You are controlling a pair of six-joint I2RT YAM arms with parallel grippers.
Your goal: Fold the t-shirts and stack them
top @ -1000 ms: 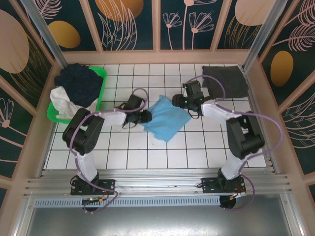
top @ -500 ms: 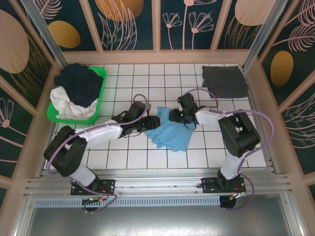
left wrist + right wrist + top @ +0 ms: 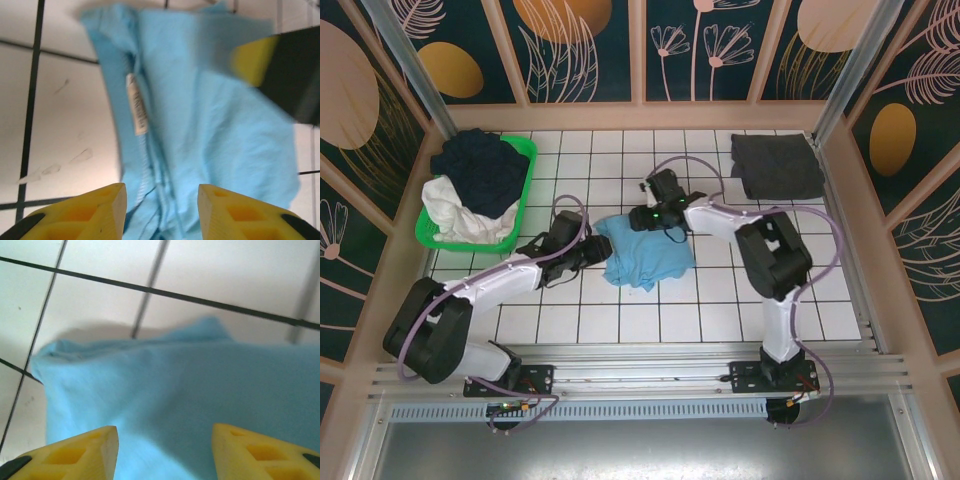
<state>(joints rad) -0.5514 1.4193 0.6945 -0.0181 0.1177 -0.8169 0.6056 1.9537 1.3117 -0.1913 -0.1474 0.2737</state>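
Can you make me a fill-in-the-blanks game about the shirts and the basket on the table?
1. The t-shirt between the left claw and the right claw is light ____.
2. The folded dark grey shirt lies in the far ____ corner of the table.
3. The ____ basket holds more clothes.
Missing words: blue, right, green.

White tiled tabletop (image 3: pixel 620 320); dark floral wall panels (image 3: pixel 590 60)

basket (image 3: pixel 525 190) far left, near tiles (image 3: pixel 660 320) — seemingly free
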